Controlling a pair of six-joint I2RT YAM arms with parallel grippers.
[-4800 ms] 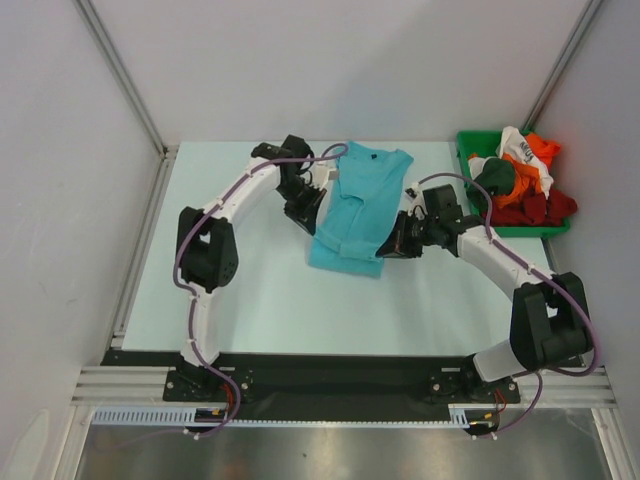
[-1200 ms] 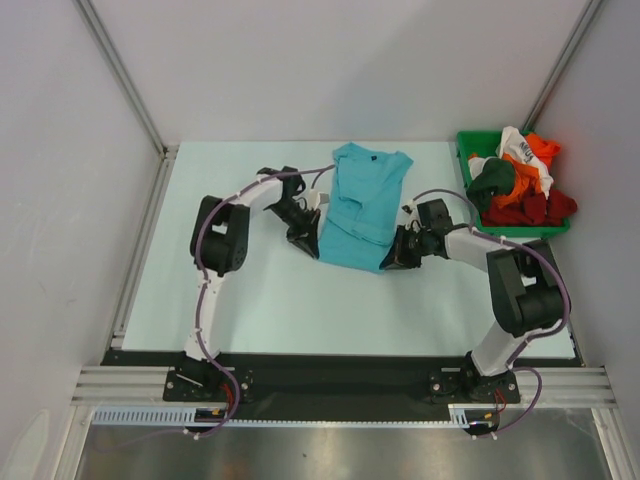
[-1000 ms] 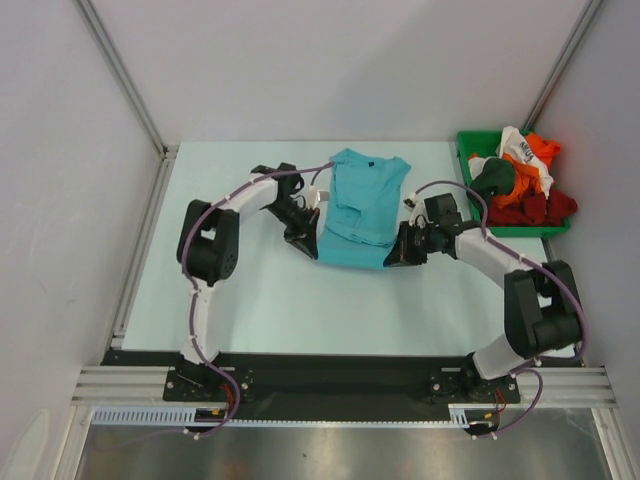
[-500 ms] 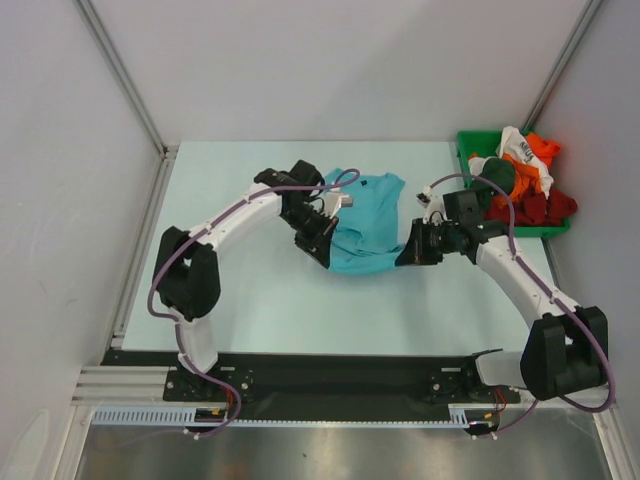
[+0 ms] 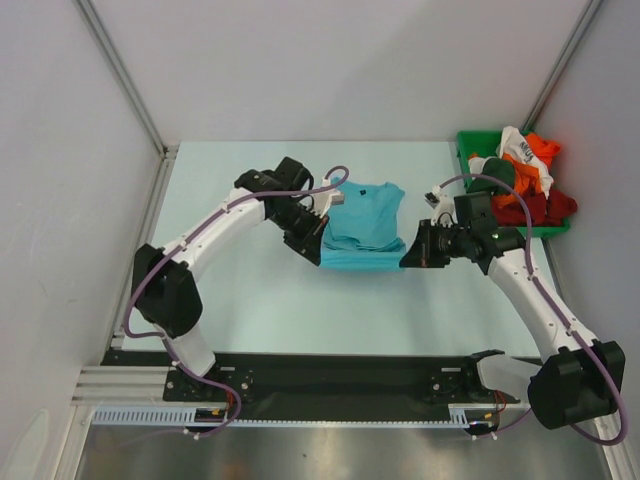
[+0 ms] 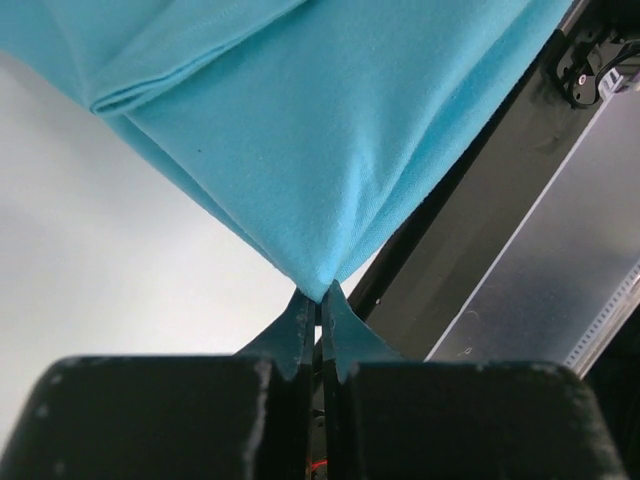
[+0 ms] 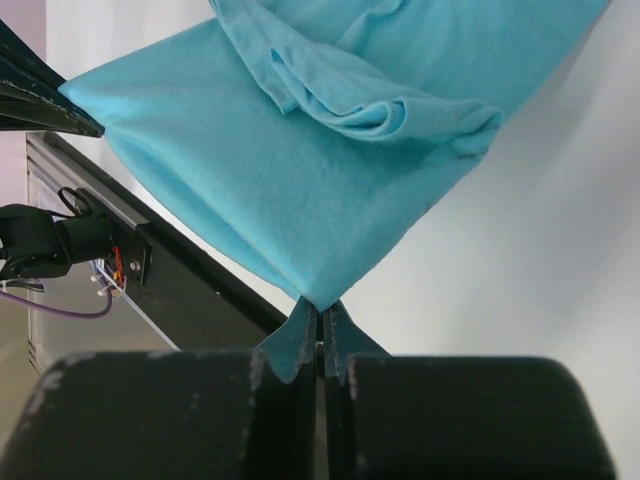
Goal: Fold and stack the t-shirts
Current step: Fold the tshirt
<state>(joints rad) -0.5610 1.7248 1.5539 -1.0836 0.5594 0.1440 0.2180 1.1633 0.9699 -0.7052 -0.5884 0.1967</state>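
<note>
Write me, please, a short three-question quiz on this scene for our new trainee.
1. True or false: the left gripper and the right gripper are each shut on the turquoise short-sleeved cloth t-shirt.
2. Where does the green plastic bin of crumpled shirts stand? A) far right corner of the table; B) near left corner; C) centre.
3. Fill in: each gripper pinches the t-shirt at a ____.
Key: 1 true; 2 A; 3 corner.

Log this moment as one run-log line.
step: fold turquoise shirt | left gripper: shut on shirt corner | right gripper: shut on opposite corner | bin: other shirts waiting
</note>
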